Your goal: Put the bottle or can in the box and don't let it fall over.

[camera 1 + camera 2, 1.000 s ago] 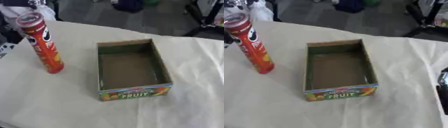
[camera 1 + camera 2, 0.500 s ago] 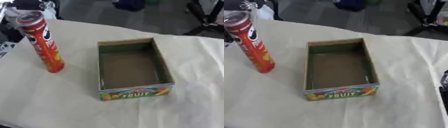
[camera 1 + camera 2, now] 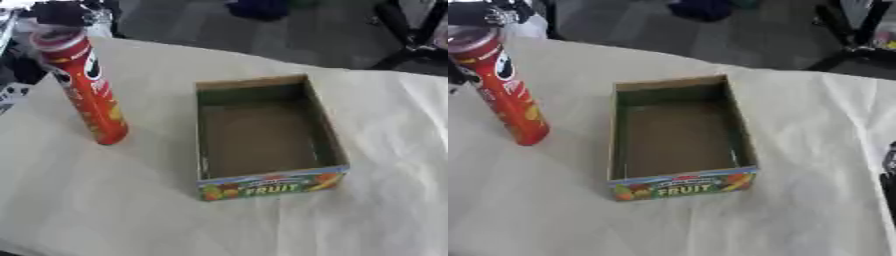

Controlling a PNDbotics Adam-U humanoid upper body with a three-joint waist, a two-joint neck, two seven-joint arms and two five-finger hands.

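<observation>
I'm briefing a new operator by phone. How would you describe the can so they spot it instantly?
Start at the open cardboard box with the FRUIT label in the middle of the cream-covered table. To its left, apart from it, stands the tall red cylindrical snack can, upright. It is the only tall, red thing on the cloth.
</observation>
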